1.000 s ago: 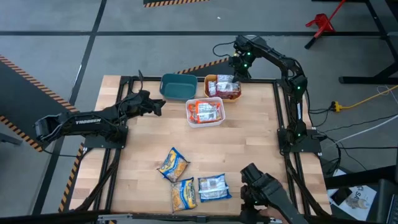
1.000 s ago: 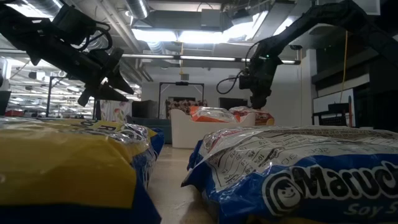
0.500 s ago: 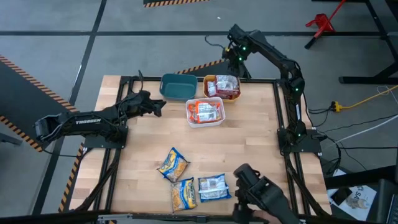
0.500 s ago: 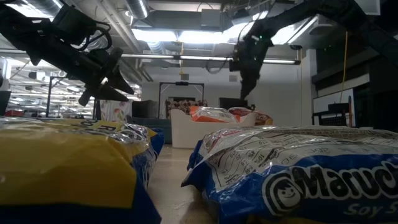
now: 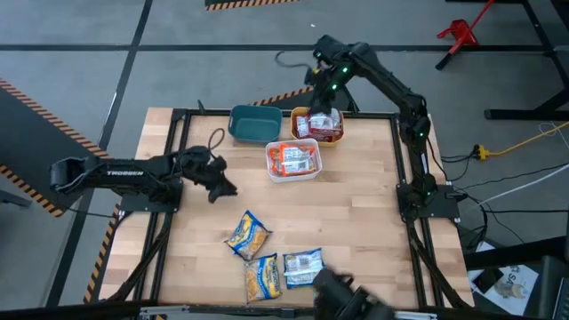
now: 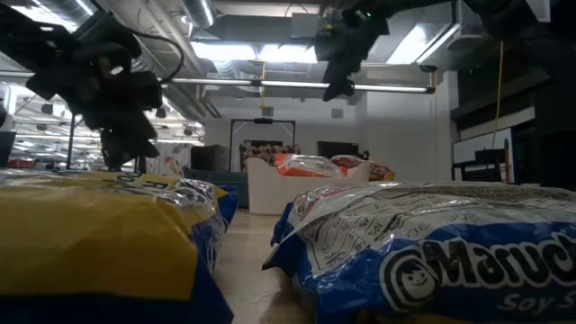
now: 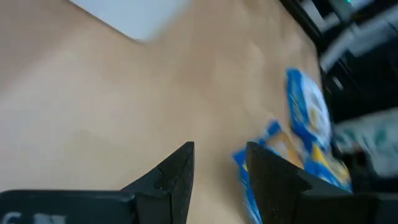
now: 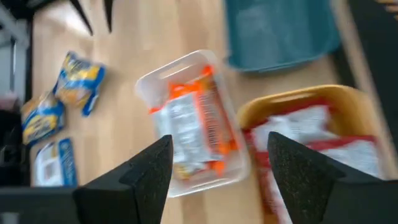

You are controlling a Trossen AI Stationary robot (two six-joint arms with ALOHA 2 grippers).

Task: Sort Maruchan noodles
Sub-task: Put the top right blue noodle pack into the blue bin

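Two blue-yellow noodle packets [image 5: 247, 236] [image 5: 264, 277] [image 5: 304, 267] and a blue-white one lie flat on the table near its near edge. They also show in the left wrist view [image 7: 309, 118]. Orange-red packets lie in a white bin [image 5: 293, 160], and maroon-white packets in an orange bin [image 5: 320, 124]. My left gripper [image 5: 224, 185] [image 7: 217, 162] is open and empty above bare wood, on the far left side of the blue-yellow packets. My right gripper [image 5: 320, 82] [image 8: 221, 162] is open and empty, high above the far edge near the orange bin.
A teal bin [image 5: 255, 124] stands at the far edge, left of the orange bin. Dark frame rails [image 5: 409, 178] run along the table's sides. A dark object [image 5: 351, 300] shows at the near edge, right of the packets. There is bare wood in the middle of the table.
My left gripper has swung from near the teal bin toward the table's near edge, toward the blue-yellow packets, tipping downward. My right gripper has risen and gone left, away from the orange bin. The dark object at the near edge has shifted left.
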